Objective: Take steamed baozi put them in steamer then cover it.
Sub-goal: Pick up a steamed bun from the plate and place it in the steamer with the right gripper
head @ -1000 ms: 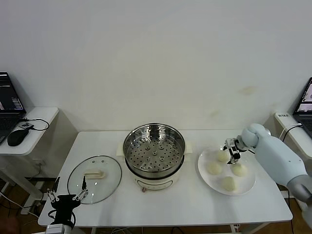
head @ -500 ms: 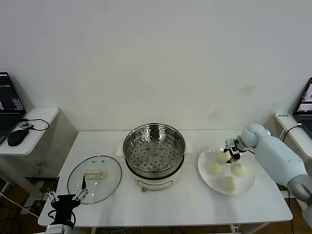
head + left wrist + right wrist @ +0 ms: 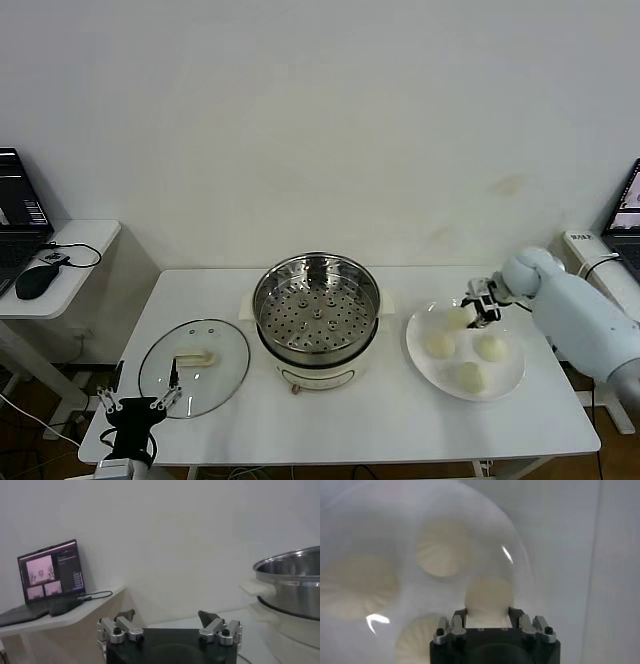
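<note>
Your four steamed baozi (image 3: 470, 376) are pleated, cream-white rounds on the white plate (image 3: 512, 385), at 3 o'clock from the steamer (image 3: 316, 318). Your right hand (image 3: 477, 313) is clamped on the bun at the plate's 11 o'clock. The steamer's perforated tray holds nothing; the cover (image 3: 194, 365) lies at 9 o'clock. Your left hand (image 3: 138, 406) idles, fingers spread, at the tabletop's (image 3: 380, 420) near edge.
</note>
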Robot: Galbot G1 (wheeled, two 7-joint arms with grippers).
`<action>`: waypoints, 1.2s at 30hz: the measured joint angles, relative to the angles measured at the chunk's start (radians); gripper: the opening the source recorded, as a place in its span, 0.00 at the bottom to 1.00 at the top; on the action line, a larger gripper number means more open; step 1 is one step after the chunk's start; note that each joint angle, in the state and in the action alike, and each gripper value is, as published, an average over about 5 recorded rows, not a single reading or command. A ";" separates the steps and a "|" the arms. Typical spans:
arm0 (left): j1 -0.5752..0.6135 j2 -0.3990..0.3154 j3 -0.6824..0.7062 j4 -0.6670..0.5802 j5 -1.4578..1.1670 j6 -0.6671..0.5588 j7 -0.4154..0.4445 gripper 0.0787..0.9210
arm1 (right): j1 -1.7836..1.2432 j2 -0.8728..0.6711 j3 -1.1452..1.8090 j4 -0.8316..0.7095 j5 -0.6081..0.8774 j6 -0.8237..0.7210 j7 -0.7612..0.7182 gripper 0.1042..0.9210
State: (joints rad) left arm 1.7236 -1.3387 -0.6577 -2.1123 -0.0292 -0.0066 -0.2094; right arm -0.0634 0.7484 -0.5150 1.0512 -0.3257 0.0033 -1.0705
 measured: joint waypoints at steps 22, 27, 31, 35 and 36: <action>-0.006 0.009 -0.022 -0.026 -0.011 -0.001 0.000 0.88 | 0.390 -0.057 -0.309 0.295 0.375 -0.049 0.014 0.55; -0.015 0.016 -0.033 -0.021 -0.016 0.000 0.000 0.88 | 0.490 0.036 -0.403 0.286 0.442 -0.040 0.027 0.55; -0.024 0.021 -0.043 -0.015 -0.022 0.000 0.001 0.88 | 0.539 0.123 -0.468 0.263 0.477 -0.022 0.032 0.55; -0.029 0.021 -0.052 -0.012 -0.026 0.000 0.001 0.88 | 0.564 0.211 -0.524 0.231 0.488 0.012 0.032 0.55; -0.030 0.021 -0.053 -0.012 -0.027 0.000 0.001 0.88 | 0.568 0.232 -0.537 0.222 0.487 0.023 0.033 0.55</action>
State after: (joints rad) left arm 1.6941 -1.3177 -0.7112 -2.1245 -0.0561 -0.0067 -0.2086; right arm 0.5045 0.9799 -1.0517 1.2732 0.1614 0.0265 -1.0378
